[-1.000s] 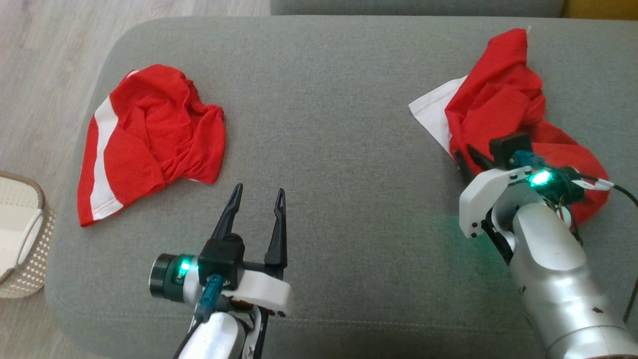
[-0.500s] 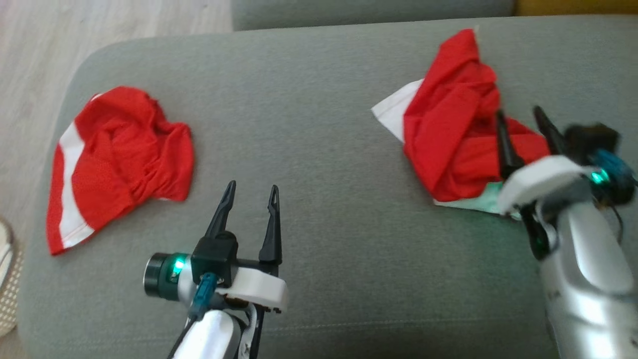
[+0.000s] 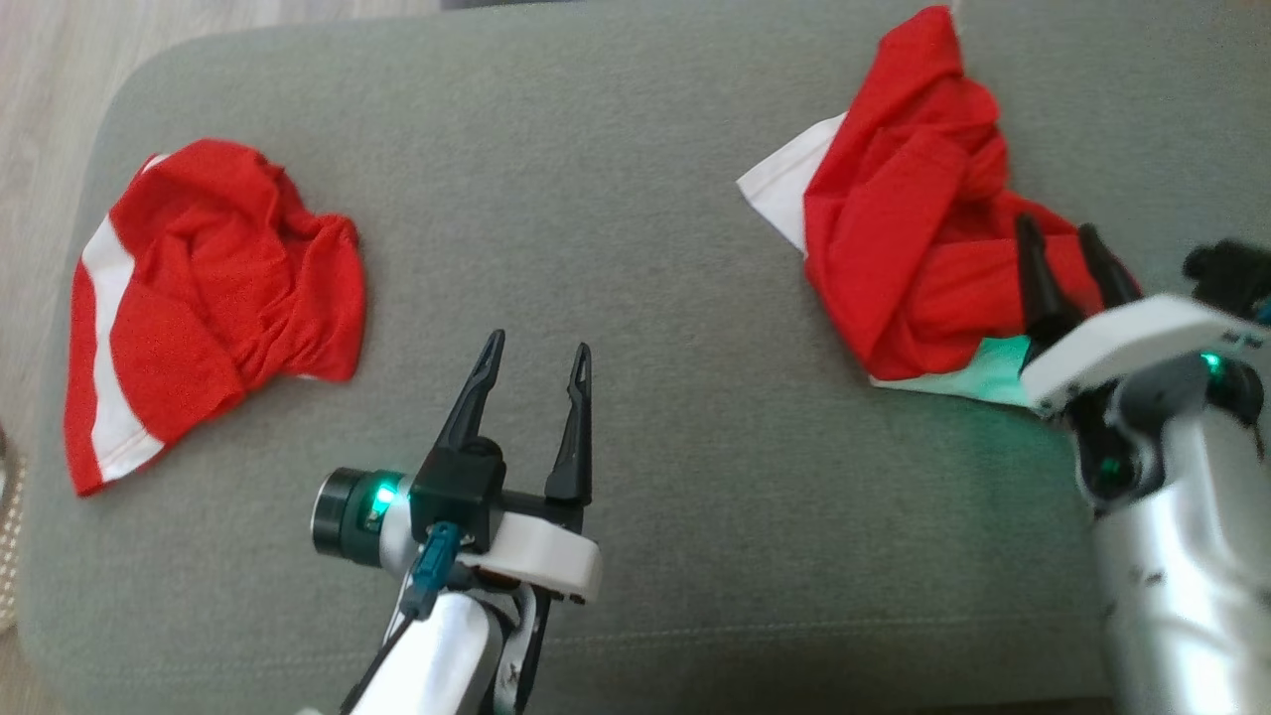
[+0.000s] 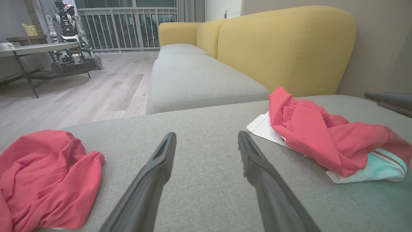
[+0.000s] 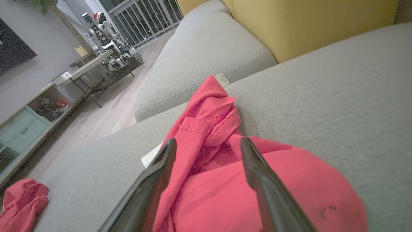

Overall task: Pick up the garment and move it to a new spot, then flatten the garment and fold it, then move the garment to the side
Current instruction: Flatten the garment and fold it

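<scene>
My garment (image 3: 914,228) lies crumpled at the far right of the grey cushion (image 3: 645,248). It is red cloth in twisted folds, with a white panel poking out to the left. My right gripper (image 3: 1057,230) hangs over its near side, fingers spread and gripping nothing. I cannot tell whether they touch the cloth. The wrist hides the garment's near right corner. My left gripper (image 3: 537,344) stands open above bare cushion. A second red garment (image 3: 209,298) lies by the left edge, with open cushion between the two.
</scene>
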